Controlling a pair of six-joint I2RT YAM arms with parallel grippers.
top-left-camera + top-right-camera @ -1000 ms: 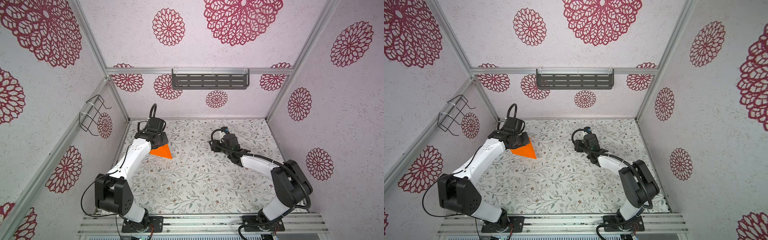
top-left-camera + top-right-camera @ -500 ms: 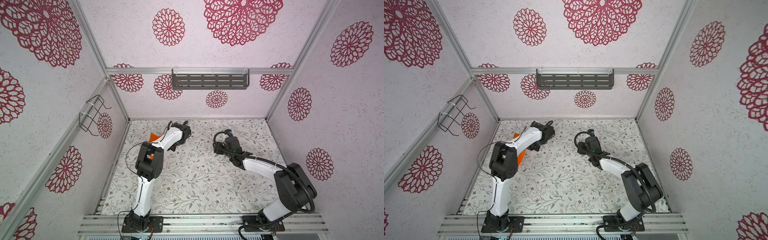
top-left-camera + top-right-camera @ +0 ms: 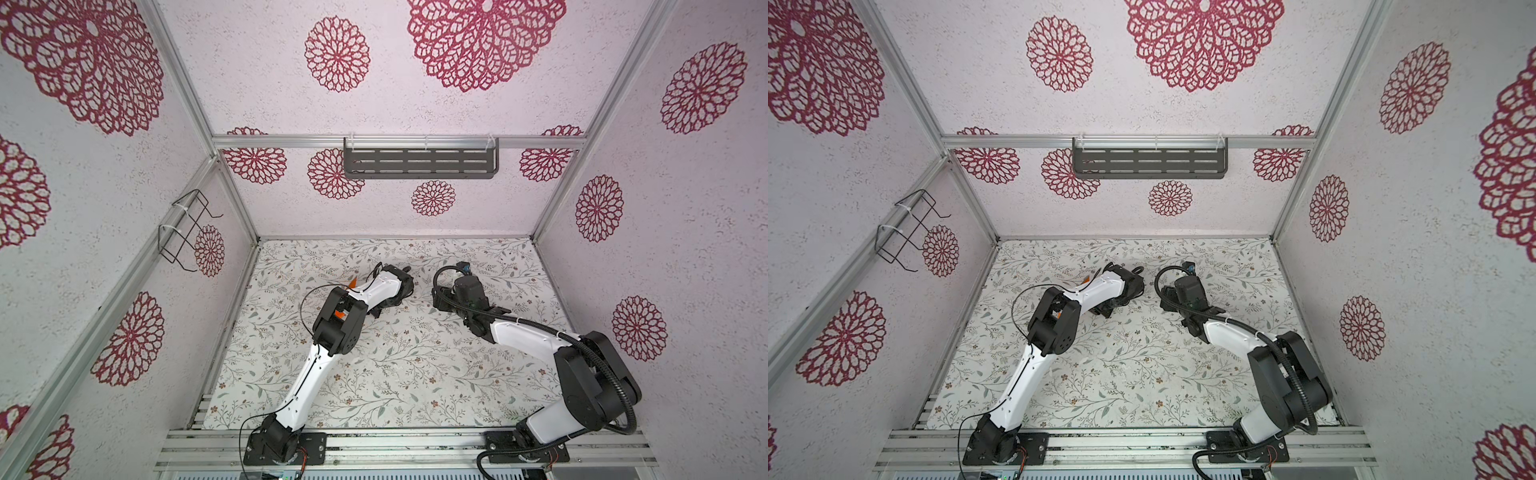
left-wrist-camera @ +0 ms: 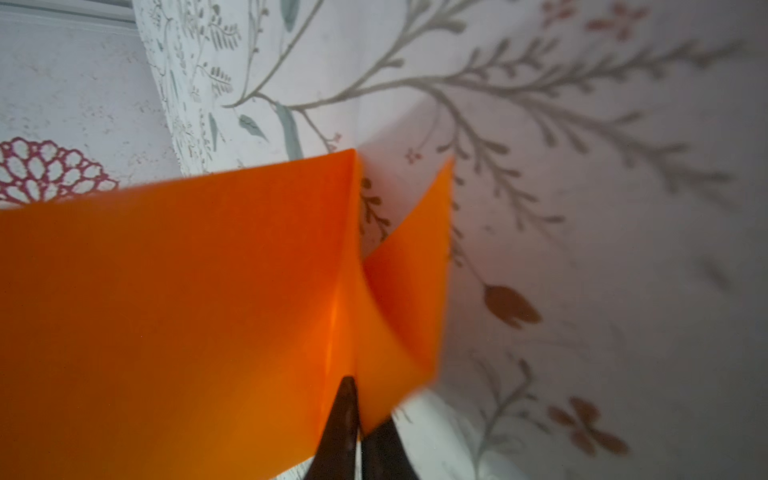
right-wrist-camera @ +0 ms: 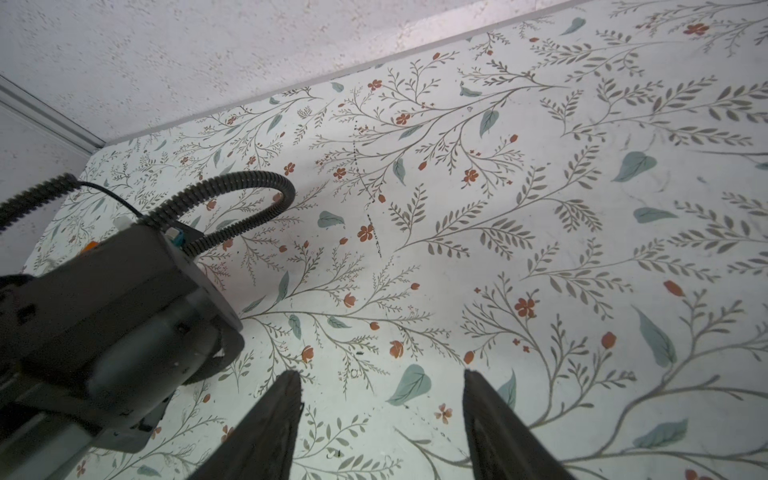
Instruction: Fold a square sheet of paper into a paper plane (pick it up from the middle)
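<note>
We saw our left pincer [image 4: 360, 409] clenched on the bent orange paper [image 4: 187, 291], low over the flowered counter [image 4: 582, 166]; the left arm [image 3: 376, 291] hid most of it in both top views. Our right pincer [image 5: 380, 376] gaped, released, holding nothing.

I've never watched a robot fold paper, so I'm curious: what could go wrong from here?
The left gripper pinches the orange sheet only at its very tip, so it might slip out. The sheet buckles into two flaps there, risking a stray crease. The right gripper, open and empty, sits near the left arm; they could bump.
</note>
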